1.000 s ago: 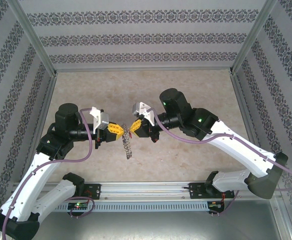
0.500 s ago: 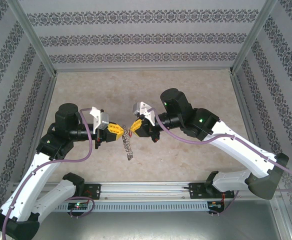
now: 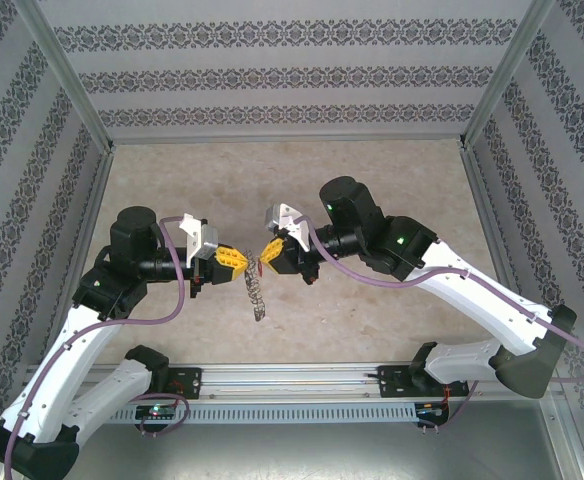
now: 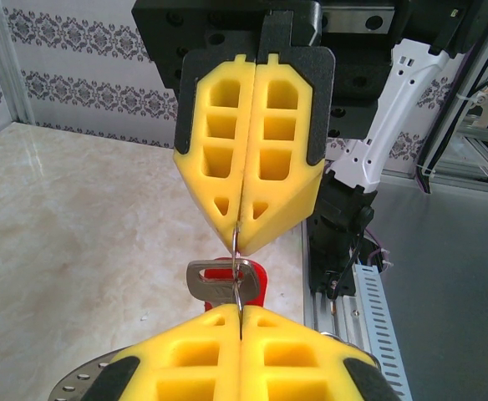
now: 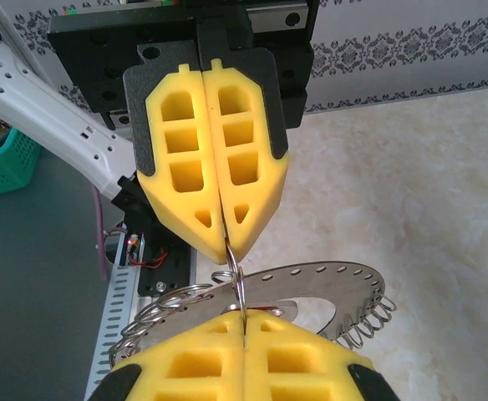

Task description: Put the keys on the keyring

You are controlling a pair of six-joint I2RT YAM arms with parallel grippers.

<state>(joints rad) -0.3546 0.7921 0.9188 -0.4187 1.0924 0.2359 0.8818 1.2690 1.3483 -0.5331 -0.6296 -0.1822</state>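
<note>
Over table (image 3: 392, 170), keyring (image 3: 256, 290) unchanged (still dangling)

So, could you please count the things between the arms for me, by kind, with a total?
Claws: 2 (left claw, right claw, both shut)
Wire loops: 2 (thin wire loops, one pinched by each claw)
Keys: 1 (red-tagged key)
Keyrings: 1 (flat grey keyring)
Total: 6

We find only one small change. The keyring (image 3: 256, 292), hanging just below the left end effector (image 3: 242, 261), shows a narrower outline than it did a second ago. Its lowest tip now sits a touch farther beneath that end effector.
</note>
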